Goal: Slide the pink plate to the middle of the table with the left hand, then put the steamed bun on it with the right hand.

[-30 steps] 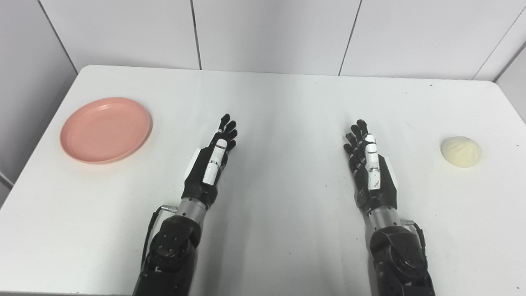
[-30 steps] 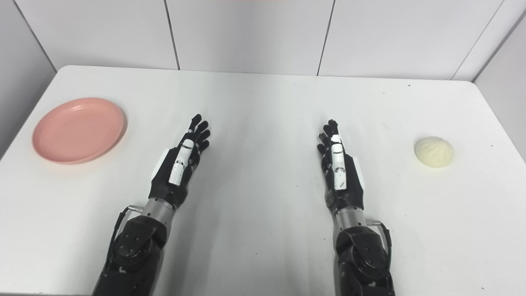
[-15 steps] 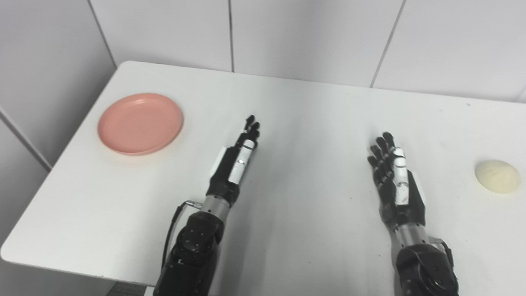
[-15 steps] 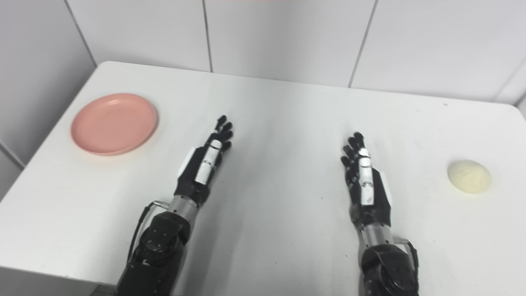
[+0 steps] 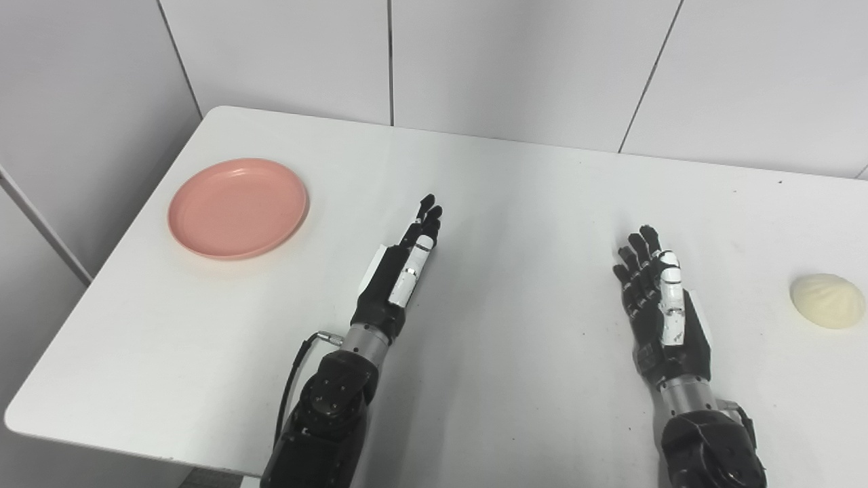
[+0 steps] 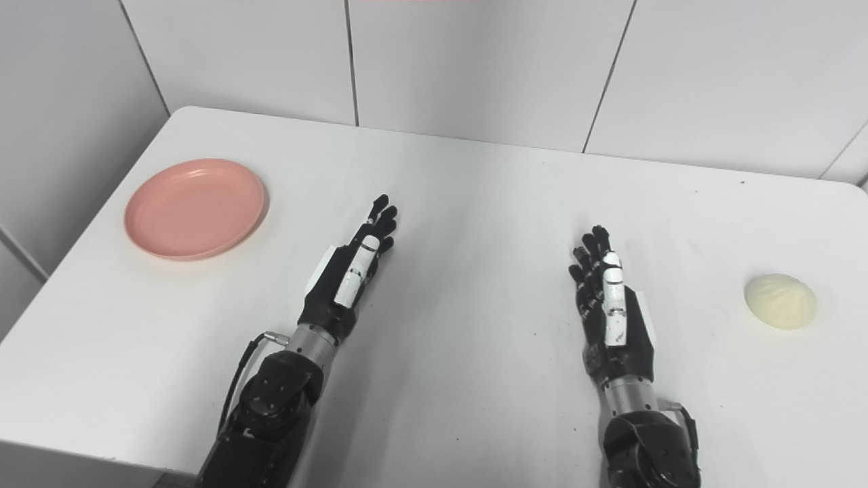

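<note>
Left hand [image 5: 401, 268] and right hand [image 5: 661, 312] hover open, fingers straight, over mid-desk with bare surface all around. The round pink plastic plate [image 5: 238, 207] lies flat near the white desk's [image 5: 515, 203] far-left corner; the pale domed steamed bun [image 5: 826, 301] sits near the right edge. Only the camera shifted; both remain untouched.

No text, label, brand, number or sign can be read anywhere in either view.
</note>
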Controlling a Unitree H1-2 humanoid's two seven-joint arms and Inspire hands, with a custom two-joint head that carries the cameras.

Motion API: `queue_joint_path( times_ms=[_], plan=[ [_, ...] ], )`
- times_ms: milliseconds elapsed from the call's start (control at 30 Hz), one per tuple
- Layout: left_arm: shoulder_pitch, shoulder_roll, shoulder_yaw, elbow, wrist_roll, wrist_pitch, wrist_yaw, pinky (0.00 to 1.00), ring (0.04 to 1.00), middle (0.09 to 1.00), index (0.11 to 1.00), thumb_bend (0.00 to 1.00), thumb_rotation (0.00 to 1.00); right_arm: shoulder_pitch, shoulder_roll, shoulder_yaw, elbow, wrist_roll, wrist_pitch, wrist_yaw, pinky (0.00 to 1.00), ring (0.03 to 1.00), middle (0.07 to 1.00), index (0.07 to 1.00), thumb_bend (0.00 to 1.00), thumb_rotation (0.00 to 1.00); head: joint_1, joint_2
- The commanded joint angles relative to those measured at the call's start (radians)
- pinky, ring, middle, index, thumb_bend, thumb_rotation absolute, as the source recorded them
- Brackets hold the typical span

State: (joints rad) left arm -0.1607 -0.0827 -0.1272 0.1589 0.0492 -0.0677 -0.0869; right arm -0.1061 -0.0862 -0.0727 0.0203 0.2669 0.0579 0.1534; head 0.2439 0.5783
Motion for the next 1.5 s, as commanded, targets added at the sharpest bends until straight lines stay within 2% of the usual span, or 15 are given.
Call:
queue_joint_path(
  times_ms=[0, 500, 1000, 1467],
  plan=[
    [0.073, -0.01, -0.003, 0.091, 0.001, -0.019, 0.016, 1.0, 0.995, 1.0, 1.0, 0.35, 1.0, 0.025, -0.007, -0.009, 0.024, 0.009, 0.019, 0.002, 1.0, 1.0, 1.0, 1.0, 0.17, 1.0, 0.003, 0.0],
    [0.023, -0.016, -0.002, -0.067, -0.009, 0.012, 0.024, 1.0, 1.0, 1.0, 1.0, 0.37, 1.0, 0.021, -0.015, -0.017, 0.037, 0.013, 0.009, 0.011, 1.0, 1.0, 1.0, 1.0, 0.15, 1.0, 0.027, -0.013],
    [-0.08, -0.028, 0.016, -0.299, 0.017, 0.053, 0.057, 0.98, 0.98, 0.989, 1.0, 0.54, 1.0, 0.015, -0.043, -0.023, 0.055, 0.035, 0.003, 0.044, 1.0, 1.0, 1.0, 1.0, 0.15, 1.0, 0.068, -0.027],
    [-0.12, -0.006, 0.134, -0.442, -0.019, 0.105, 0.106, 1.0, 0.971, 0.985, 1.0, 0.51, 1.0, 0.008, -0.055, -0.037, 0.063, 0.051, 0.014, 0.058, 1.0, 1.0, 1.0, 1.0, 0.14, 1.0, 0.126, -0.038]
  ],
)
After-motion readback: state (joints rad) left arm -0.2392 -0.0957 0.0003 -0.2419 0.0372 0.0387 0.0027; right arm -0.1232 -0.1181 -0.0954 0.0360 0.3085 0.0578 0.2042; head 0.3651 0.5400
